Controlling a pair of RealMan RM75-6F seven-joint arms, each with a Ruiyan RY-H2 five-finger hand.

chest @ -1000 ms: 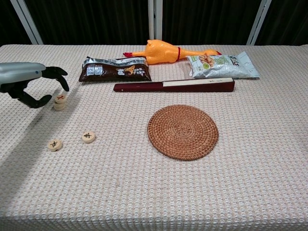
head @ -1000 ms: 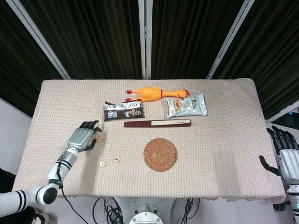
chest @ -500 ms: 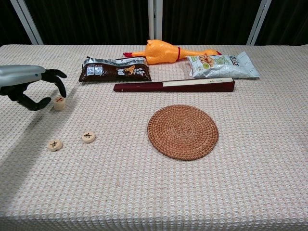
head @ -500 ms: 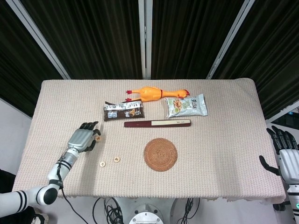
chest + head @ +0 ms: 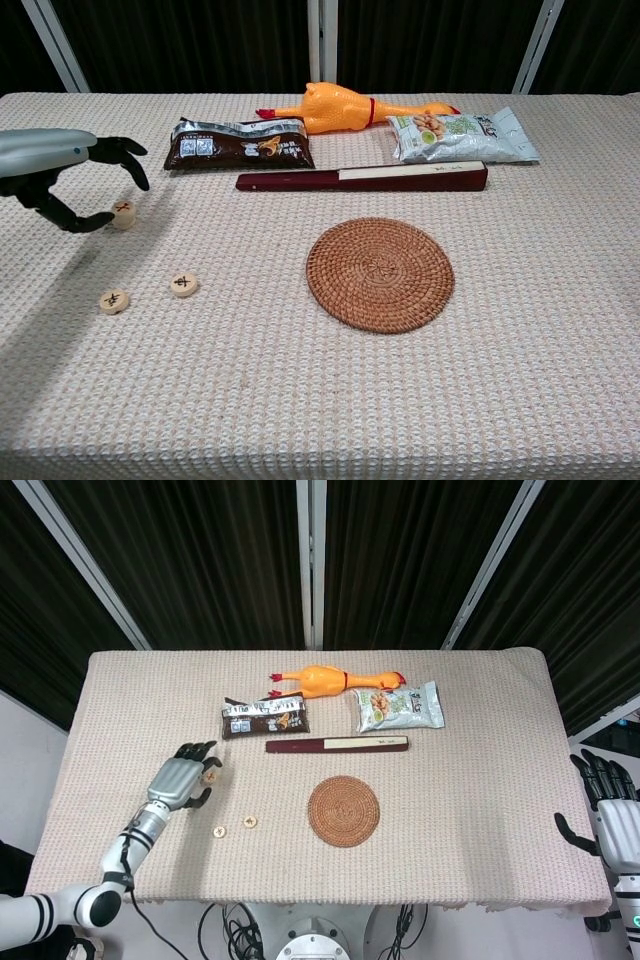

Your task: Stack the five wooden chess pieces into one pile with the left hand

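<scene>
A short pile of round wooden chess pieces [image 5: 123, 214] stands at the left of the table, also seen in the head view [image 5: 211, 776]. My left hand [image 5: 60, 175] arches over it with fingers spread; the thumb tip lies right beside the pile and the other fingertips are lifted off it. The same hand [image 5: 181, 780] holds nothing. Two loose pieces lie nearer the front edge: one [image 5: 114, 300] to the left, the other [image 5: 183, 285] to its right. My right hand [image 5: 610, 810] hangs open beyond the table's right edge.
A round woven coaster [image 5: 380, 274] lies mid-table. Behind it are a folded dark red hand fan, a brown snack packet [image 5: 238, 144], a rubber chicken [image 5: 345, 106] and a pale snack bag [image 5: 462, 137].
The top piece sat askew on the pile under my left fingers; it now lies flush. The fingers have lifted and spread away from it.
</scene>
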